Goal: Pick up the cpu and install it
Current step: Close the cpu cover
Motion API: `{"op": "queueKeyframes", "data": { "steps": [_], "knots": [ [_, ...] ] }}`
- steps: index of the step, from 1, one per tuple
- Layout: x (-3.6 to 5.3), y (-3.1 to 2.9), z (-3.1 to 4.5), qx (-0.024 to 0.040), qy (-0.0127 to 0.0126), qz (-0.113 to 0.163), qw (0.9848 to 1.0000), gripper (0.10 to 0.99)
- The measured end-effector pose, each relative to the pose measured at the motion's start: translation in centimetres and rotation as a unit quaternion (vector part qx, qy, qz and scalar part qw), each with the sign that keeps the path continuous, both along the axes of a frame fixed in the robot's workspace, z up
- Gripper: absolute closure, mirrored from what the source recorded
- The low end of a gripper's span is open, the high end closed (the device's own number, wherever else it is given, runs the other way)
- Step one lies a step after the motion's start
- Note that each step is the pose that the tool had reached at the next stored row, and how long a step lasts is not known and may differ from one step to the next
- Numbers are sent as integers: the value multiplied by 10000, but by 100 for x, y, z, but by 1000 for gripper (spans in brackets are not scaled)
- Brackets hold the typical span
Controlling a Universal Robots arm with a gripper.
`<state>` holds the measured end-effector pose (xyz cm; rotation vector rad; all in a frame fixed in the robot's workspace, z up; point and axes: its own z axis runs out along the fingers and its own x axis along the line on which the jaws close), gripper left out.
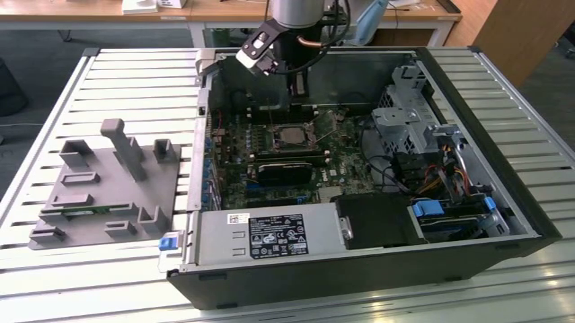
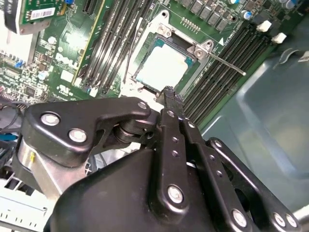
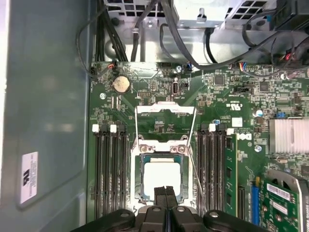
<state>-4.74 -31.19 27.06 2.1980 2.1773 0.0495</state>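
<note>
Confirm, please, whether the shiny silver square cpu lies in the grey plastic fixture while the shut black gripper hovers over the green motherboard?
Not quite: the first wrist view shows the shiny silver square cpu lying in the socket on the green motherboard, not in the grey plastic fixture. The shut black gripper does hover over the board.

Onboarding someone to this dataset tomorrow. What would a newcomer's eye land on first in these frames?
The open computer case lying on the slatted table, motherboard exposed, dominates the exterior view. In both wrist views, the bright silver cpu sits in its socket with the retention frame swung open, and the shut black pincer hangs close over the cpu's edge.
</note>
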Motion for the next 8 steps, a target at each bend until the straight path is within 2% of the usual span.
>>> {"op": "queueKeyframes", "data": {
  "steps": [8],
  "knots": [
    [15, -2, 12, 4, 0, 0, 10000, 980]
  ]
}}
